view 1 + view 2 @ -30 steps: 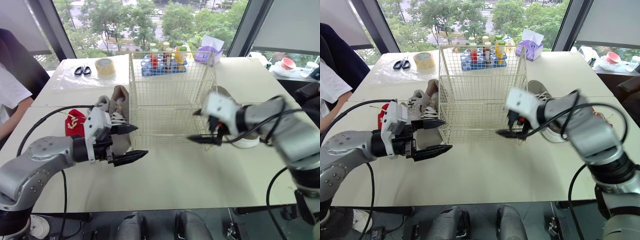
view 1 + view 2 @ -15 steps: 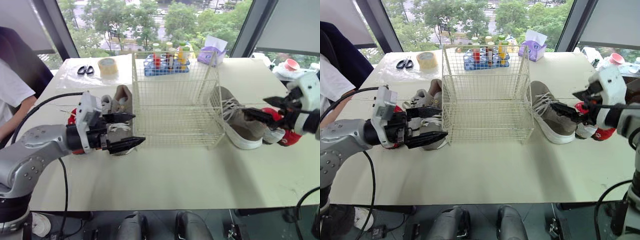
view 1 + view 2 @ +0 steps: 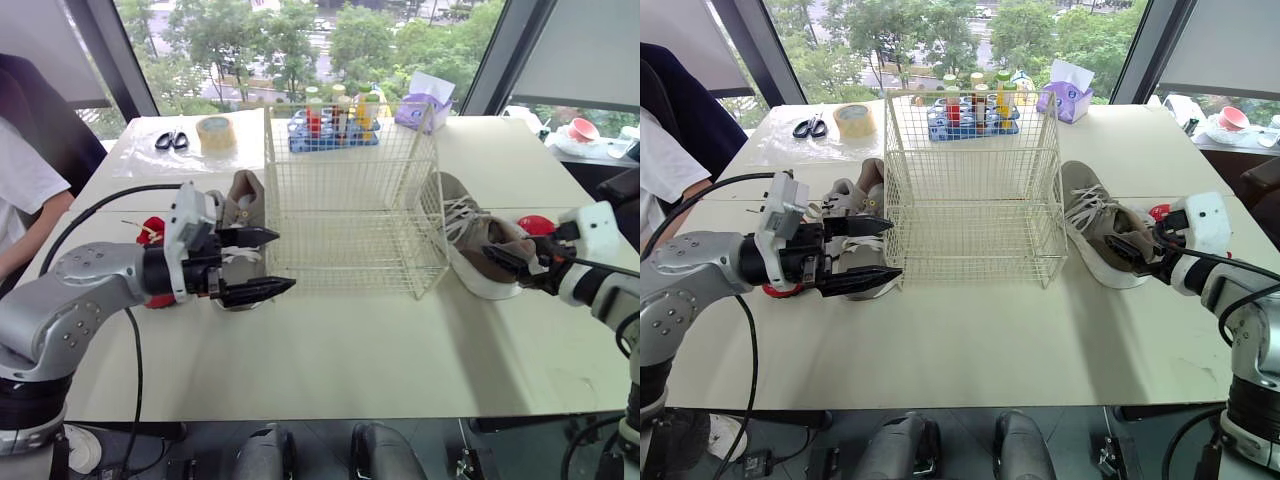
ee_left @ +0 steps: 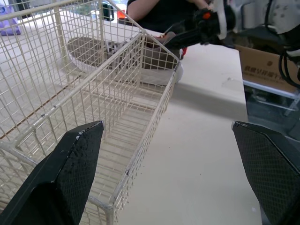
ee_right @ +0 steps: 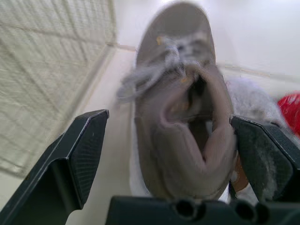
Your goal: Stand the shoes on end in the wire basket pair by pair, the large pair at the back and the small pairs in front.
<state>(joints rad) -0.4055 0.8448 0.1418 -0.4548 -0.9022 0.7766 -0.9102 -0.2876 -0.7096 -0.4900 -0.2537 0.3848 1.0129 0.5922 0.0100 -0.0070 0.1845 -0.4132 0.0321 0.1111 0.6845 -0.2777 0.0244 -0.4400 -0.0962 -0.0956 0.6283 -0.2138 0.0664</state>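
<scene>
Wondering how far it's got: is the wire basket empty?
Empty: only bare mesh inside the wire basket; the brown shoe lies outside, beside it.

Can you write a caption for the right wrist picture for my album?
Right gripper, fingers open, lined up on a brown shoe lying beside the wire basket.

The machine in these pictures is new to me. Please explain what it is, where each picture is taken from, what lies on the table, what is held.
A humanoid robot; each arm ends in a two-fingered gripper. Two pictures come from its head, looking down; two from cameras on its wrists, along the black fingers. On the table: an empty basket, grey shoes left of it, a brown shoe right of it, scissors, tape, bottles. Nothing is held: the left gripper is open by the grey shoes, the right gripper open around the brown shoe's heel.
</scene>
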